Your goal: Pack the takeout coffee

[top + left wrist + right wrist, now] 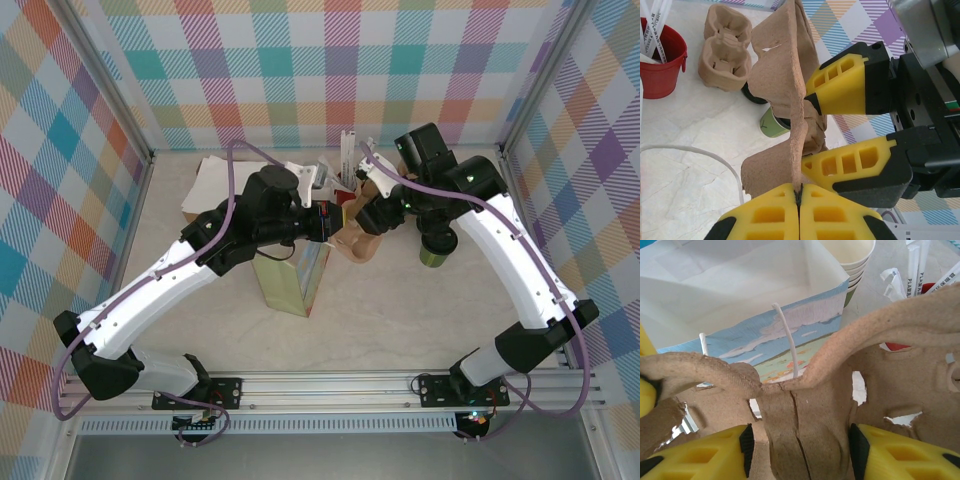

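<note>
Nearest the arm bases, an open paper bag (pixel 290 282) printed with a blue sky scene stands on the table (pixel 400 320), just to the near left of the pulp cup carrier (pixel 355 243), which is held up on edge above the table by both arms. The left end effector (pixel 799 197) is fully closed, its yellow fingertips pinched together on the carrier's thin lower rim. The right end effector (pixel 800 450) is part-way closed, its two yellow fingers (pixel 847 82) pressed against opposite sides of the carrier's creased centre ridge. To the right of the carrier, a little apart from it and under the right arm's wrist, the takeout coffee (pixel 435 252) is seen on the table; in the left wrist view its olive-green side (pixel 770 125) shows just behind the carrier. Farther back from the carrier, a second pulp carrier (pixel 725 50) lies flat on the table, with a red cup (pixel 660 65) of white stirrers (pixel 920 270) beside it. A stack of cream paper cups (pixel 852 257) stands behind the bag, and white paper sheets (pixel 220 180) lie to the far left of the carrier.
</note>
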### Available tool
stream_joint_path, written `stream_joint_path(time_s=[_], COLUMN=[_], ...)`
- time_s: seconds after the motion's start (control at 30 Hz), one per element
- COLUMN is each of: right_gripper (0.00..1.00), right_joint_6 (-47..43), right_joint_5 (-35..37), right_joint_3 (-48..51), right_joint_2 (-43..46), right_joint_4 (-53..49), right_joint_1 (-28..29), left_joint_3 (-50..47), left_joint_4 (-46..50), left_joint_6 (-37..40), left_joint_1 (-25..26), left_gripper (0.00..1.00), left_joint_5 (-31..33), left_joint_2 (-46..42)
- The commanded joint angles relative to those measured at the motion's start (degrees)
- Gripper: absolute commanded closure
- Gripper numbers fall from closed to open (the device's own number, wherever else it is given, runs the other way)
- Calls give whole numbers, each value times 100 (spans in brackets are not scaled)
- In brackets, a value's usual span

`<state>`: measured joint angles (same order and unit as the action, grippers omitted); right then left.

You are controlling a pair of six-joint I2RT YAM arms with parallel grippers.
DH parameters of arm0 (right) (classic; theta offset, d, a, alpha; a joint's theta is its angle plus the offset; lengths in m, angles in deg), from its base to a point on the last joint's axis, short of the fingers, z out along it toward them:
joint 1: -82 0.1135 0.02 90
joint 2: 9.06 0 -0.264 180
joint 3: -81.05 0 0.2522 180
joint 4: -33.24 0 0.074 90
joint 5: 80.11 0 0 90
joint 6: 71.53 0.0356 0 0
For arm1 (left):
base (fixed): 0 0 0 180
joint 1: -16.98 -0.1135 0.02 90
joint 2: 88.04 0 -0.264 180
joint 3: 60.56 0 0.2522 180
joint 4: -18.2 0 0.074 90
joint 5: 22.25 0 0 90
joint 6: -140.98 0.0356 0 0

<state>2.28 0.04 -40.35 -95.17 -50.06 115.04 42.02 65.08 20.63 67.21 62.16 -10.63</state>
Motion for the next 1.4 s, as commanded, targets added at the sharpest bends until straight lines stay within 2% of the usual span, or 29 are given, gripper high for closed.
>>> stream_joint_path(time_s=[0.0, 0.13, 0.4, 0.6, 0.73, 0.8, 0.9, 1.23, 1.37], right_gripper=[49, 55, 60, 62, 62, 62, 62, 62, 63], right_joint_6=[-106, -113, -122, -122, -142, -140, -138, -192, -192], right_joint_5=[-202, -194, -193, -171, -142, -132, -149, -183, -175], right_joint_3=[-3, 7, 17, 21, 20, -3, -72, -443, -495], right_joint_2=[-3, 6, 19, 15, 6, -19, -68, -347, -381], right_joint_4=[-69, -85, -126, -132, -131, -141, -153, -189, -189], right_joint_1=[38, 36, 37, 37, 36, 36, 42, 89, 107], left_joint_3=[174, 172, 180, 182, 182, 176, 132, -299, -445], left_joint_4=[45, 55, 126, 178, 236, 310, 423, 981, 1673], left_joint_6=[38, 35, 64, 80, 103, 116, 178, 269, 144], left_joint_1=[65, 67, 65, 65, 65, 65, 65, 65, 0], left_gripper=[100, 100, 99, 87, 72, 59, 50, 32, 26], left_joint_5=[-110, -116, -52, 49, 147, 280, 572, 1752, 2230], left_joint_2=[-8, 10, -18, -80, -134, -201, -371, -1207, -1549])
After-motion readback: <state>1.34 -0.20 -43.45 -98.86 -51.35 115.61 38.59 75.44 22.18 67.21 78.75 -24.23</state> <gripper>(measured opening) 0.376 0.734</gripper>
